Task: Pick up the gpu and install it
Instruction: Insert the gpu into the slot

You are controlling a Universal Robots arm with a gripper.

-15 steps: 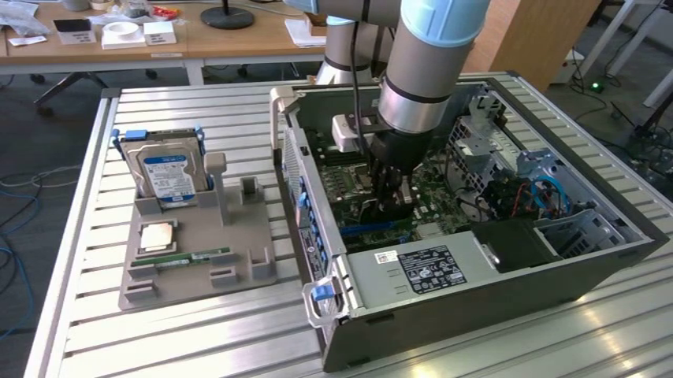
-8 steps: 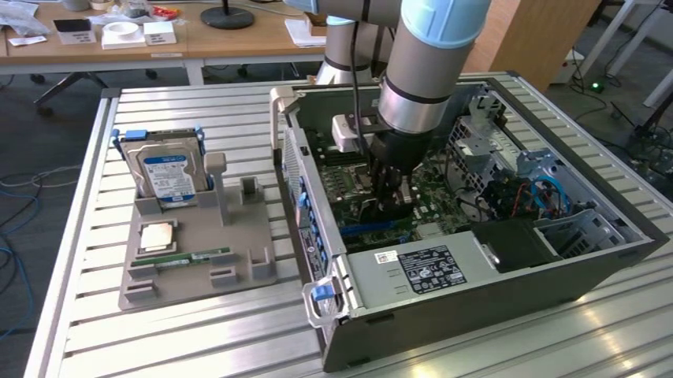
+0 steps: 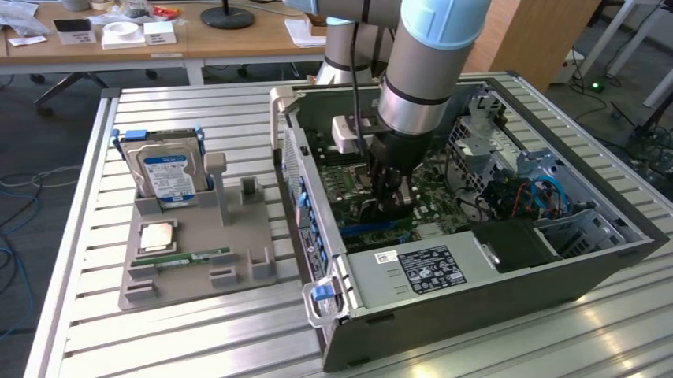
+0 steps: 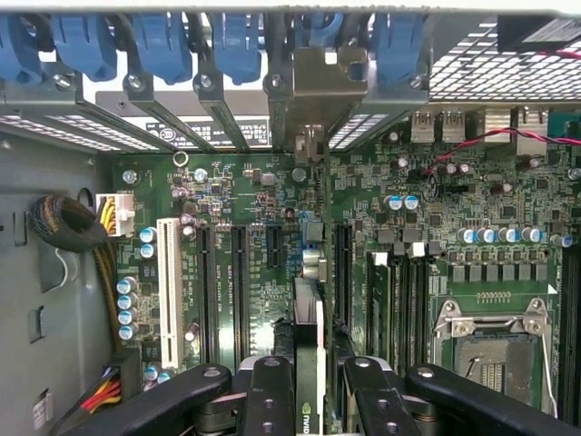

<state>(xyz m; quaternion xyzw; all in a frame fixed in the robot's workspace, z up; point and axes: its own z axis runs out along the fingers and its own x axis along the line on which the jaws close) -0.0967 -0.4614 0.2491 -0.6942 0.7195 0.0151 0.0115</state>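
The graphics card (image 4: 309,318) is a thin board that looks light and stiff, but I judge it fragile. It should not flex much in a grip, yet its soldered parts and contact edge would suffer from squeezing or scraping. The safest hold is across the flat faces near the upper edge, about midway along, so that it hangs level and does not twist. That is roughly how it is held now. In the wrist view the card stands on edge between the two black fingers (image 4: 272,391), which are clamped on its faces. Its length runs away towards the silver bracket (image 4: 320,77) at the far wall of the case, under the row of blue latches (image 4: 163,41). It sits above the green motherboard (image 4: 263,245), in line with the long slots, with the empty processor socket (image 4: 495,350) off to one side. I cannot tell whether its lower edge has entered a slot. In the exterior view the arm comes steeply down from above into the open computer case (image 3: 474,299), with its wrist close to vertical. The gripper (image 3: 392,201) points straight down near the middle of the board. Well apart, to the exterior view's left, a grey tray (image 3: 142,287) on the slatted table (image 3: 84,331) carries a hard drive (image 3: 169,169) standing upright and a narrow memory stick (image 3: 195,257) lying flat.
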